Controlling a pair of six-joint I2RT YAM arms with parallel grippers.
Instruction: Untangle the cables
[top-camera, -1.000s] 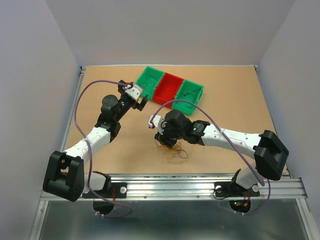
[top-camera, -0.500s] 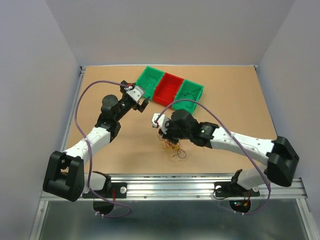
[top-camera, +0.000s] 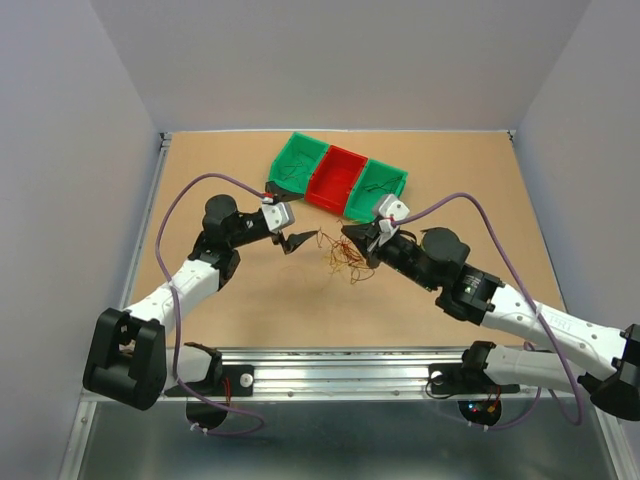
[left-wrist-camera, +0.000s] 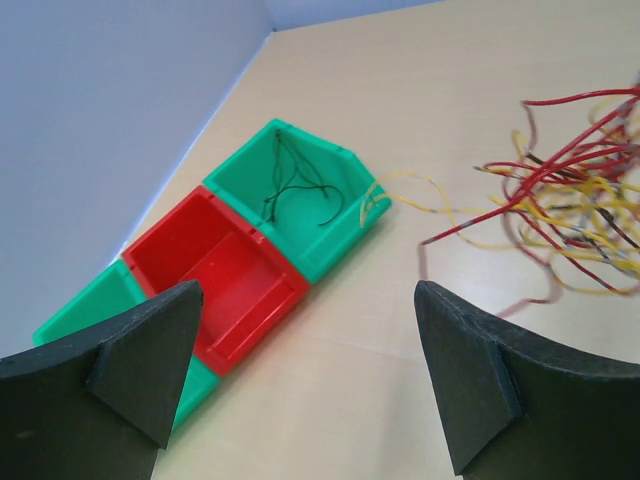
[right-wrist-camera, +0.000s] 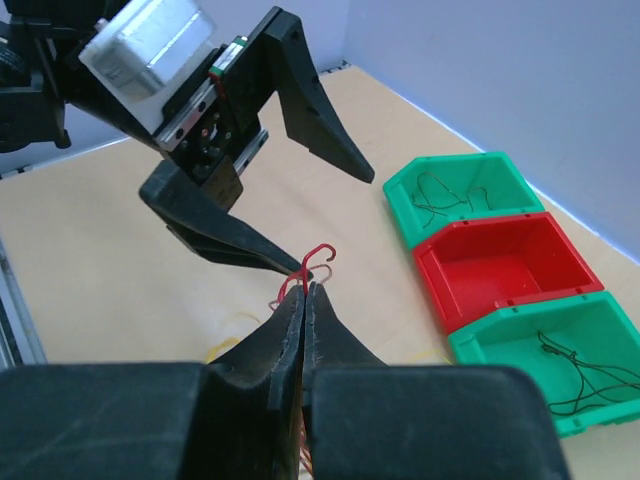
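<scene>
The cables (top-camera: 340, 258) form a small clump of thin red, yellow and dark curly strands hanging above the table's middle. My right gripper (top-camera: 352, 240) is shut on a red strand (right-wrist-camera: 318, 262) of the clump, whose hooked end pokes out above the fingertips (right-wrist-camera: 307, 285). My left gripper (top-camera: 292, 224) is open just left of the clump, one fingertip (right-wrist-camera: 285, 262) close to the red hook. In the left wrist view the clump (left-wrist-camera: 575, 205) hangs at the right, outside the wide open fingers (left-wrist-camera: 150, 350).
Three bins stand in a row at the back: a green one (top-camera: 297, 160) and another green one (top-camera: 380, 183), each holding thin dark wires, with a red one (top-camera: 337, 176) between them. Purple cables arc over both arms.
My right gripper closed on the clump and lifted it off the table, swinging back and right. My left gripper turned toward the clump and came closer to it.
</scene>
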